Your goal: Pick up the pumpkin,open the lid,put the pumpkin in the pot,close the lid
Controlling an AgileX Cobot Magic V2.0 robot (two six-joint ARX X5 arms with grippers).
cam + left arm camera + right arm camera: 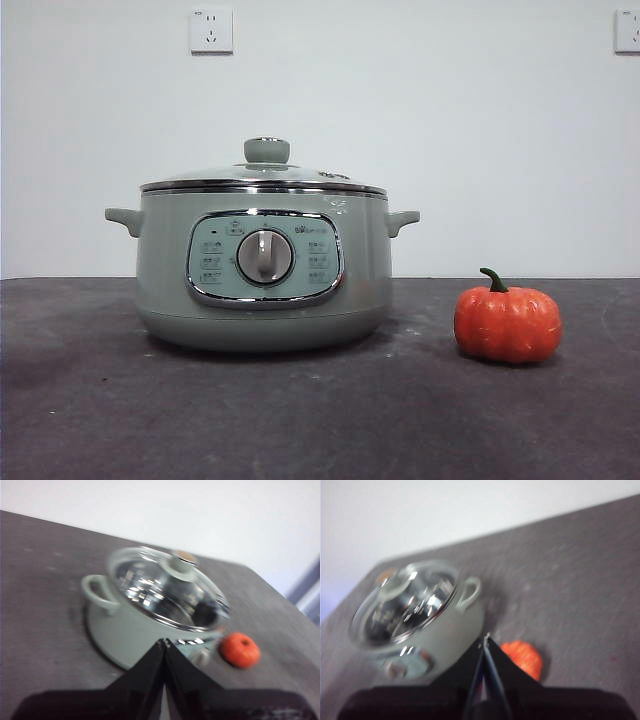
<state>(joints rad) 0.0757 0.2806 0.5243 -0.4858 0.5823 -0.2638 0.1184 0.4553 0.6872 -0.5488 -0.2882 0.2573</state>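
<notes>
Glass lid (266, 172) on glossy pot (262, 265) — ribbed pumpkin (507, 322) beside; both end effectors clenched, empty

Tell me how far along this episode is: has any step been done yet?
Nothing looks done. The pumpkin sits on the table beside the pot, and the lid is on. Nothing is in hand: the left end effector and right end effector are shut and empty, above the table. Picking, opening, loading and closing all remain.
</notes>
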